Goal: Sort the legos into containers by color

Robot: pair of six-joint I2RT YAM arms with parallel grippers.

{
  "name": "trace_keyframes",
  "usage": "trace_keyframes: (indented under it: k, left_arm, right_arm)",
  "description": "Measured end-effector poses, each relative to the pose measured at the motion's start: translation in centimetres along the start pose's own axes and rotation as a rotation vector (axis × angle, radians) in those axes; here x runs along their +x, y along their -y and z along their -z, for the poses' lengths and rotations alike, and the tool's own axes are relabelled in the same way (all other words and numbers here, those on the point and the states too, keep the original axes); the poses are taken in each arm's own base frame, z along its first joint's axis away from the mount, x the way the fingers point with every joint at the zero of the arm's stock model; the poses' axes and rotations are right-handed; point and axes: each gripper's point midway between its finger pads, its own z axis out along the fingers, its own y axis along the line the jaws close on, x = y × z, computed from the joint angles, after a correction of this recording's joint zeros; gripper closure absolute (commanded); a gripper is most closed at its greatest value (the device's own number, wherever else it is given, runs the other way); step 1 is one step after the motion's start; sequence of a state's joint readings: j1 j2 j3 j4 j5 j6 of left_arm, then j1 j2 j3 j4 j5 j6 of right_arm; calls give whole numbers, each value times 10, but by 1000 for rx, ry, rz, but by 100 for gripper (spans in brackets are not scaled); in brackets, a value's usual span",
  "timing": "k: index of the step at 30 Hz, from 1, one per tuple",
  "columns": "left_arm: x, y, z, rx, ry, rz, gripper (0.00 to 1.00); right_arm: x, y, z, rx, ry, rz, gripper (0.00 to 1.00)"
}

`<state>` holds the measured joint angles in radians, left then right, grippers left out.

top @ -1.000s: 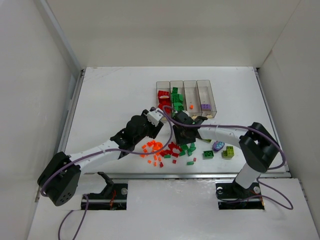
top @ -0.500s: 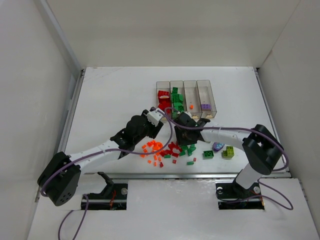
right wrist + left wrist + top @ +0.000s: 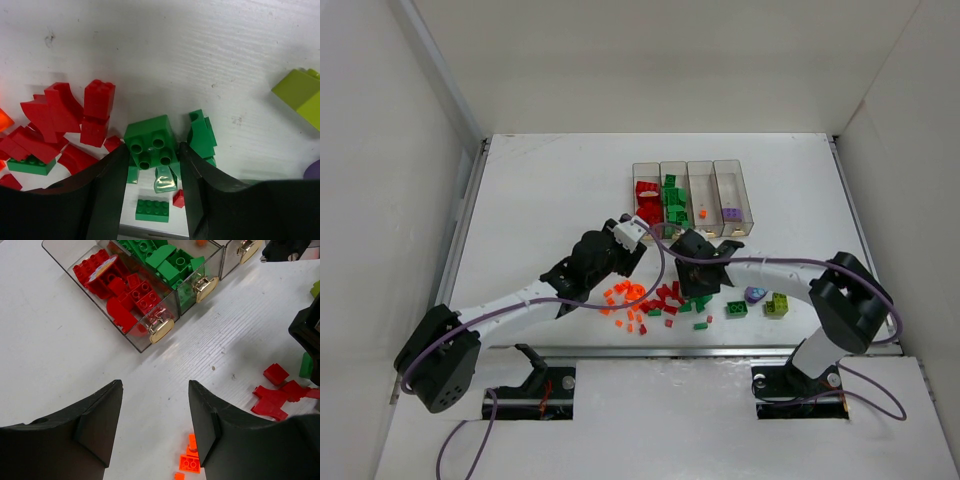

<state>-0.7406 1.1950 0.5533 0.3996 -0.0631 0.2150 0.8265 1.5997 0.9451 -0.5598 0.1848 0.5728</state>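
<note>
I've got the right gripper [image 3: 152, 150] closed partway on 1 green brick [image 3: 150, 142], pinched by its 2 side walls with the 4 studs facing the wrist camera. That grip keeps it tilted, so I don't expect it to fall flat when let go. It hangs just above the loose legos [image 3: 665, 300], on the near side of the 4 containers [image 3: 701, 190]. The green bin [image 3: 187, 292], 2nd from the left, is where I judge it belongs. The left gripper [image 3: 155, 405] is moderately wide with nothing in it, over bare table in front of the red bin [image 3: 145, 335], with orange bits [image 3: 190, 460] beneath. The 2 wrists sit near each other, so I'd route the right one carefully
</note>
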Motion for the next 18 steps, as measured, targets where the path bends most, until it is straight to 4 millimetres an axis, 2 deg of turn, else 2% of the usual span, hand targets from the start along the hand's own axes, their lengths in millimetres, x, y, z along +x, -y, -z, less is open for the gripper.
trace_keyframes:
  k: [5, 8, 10, 13, 18]
  left_arm:
    - [0, 0, 0, 0, 0, 0, 49]
    - [0, 2, 0, 5, 1, -2, 49]
    - [-1, 3, 0, 9, 2, -3, 49]
    - [-1, 4, 0, 11, 2, -4, 49]
    - [-3, 3, 2, 9, 9, -3, 50]
  right_arm:
    - [6, 4, 1, 9, -14, 3, 50]
    - [6, 4, 0, 7, -13, 3, 54]
    - [6, 4, 0, 6, -10, 5, 68]
    - [3, 2, -2, -1, 0, 7, 97]
    - [-2, 4, -2, 19, 20, 6, 100]
